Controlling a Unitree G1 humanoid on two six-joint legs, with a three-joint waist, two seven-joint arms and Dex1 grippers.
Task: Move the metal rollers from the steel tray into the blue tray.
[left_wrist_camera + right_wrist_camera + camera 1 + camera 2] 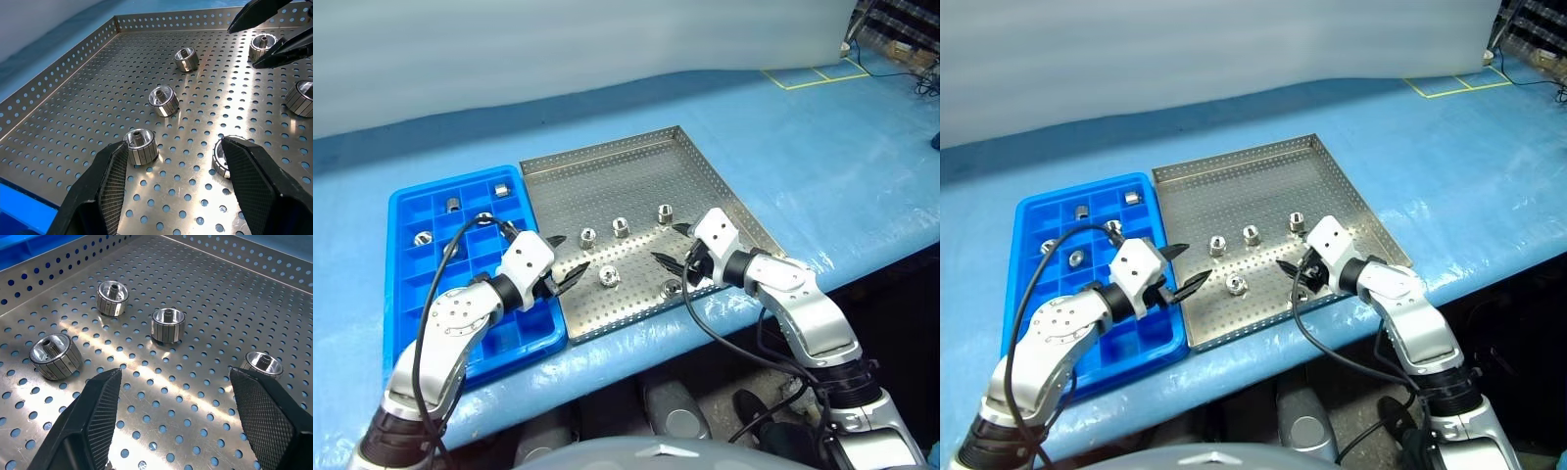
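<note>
The left gripper (570, 274) and right gripper (671, 257) hover empty with jaws parted over the large perforated steel tray (607, 166), seemingly each lining up a pick. Six small shiny metal rollers (609, 276) stand there, bores upward; others already sit in the blue compartmented plastic tray (406, 284) alongside.
</note>
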